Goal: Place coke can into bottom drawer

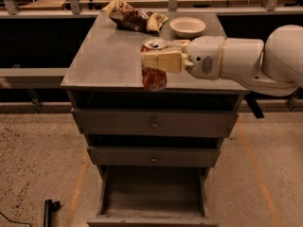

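Observation:
The red coke can (154, 77) with a silver top is held upright in my gripper (160, 60), just above the front edge of the grey cabinet top (104, 60). The gripper reaches in from the right on a white arm, its cream fingers (163, 62) closed around the can's upper half. The bottom drawer (152, 193) is pulled open below, showing a plain grey floor with nothing in it. The can is well above it.
A brown-and-yellow snack bag (134, 18) and a white bowl (188, 26) sit at the back of the cabinet top. Two shallower drawers with round knobs (154, 125) are shut. A dark object (48, 211) lies on the floor at lower left.

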Controlling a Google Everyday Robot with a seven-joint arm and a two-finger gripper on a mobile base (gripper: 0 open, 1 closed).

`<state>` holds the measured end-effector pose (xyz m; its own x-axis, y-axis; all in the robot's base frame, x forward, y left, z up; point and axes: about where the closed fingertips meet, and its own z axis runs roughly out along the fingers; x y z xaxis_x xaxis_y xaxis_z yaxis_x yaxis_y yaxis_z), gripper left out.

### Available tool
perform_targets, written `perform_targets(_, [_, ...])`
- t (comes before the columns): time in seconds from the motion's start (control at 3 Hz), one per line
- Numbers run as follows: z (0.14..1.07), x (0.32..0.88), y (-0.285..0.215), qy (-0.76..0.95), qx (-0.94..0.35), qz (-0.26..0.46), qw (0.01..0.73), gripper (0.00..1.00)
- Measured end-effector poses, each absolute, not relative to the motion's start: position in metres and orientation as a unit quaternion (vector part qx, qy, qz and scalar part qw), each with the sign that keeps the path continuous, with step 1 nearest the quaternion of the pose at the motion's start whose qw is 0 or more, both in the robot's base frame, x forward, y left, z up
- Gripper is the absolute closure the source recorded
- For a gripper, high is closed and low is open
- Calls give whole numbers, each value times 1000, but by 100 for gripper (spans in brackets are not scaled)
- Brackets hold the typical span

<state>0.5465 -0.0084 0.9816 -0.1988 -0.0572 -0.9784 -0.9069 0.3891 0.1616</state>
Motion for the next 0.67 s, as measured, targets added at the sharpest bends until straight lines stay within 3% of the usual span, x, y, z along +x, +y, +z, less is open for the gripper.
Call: perform_targets(0.67, [945,514,0,664,-375,385,519,100])
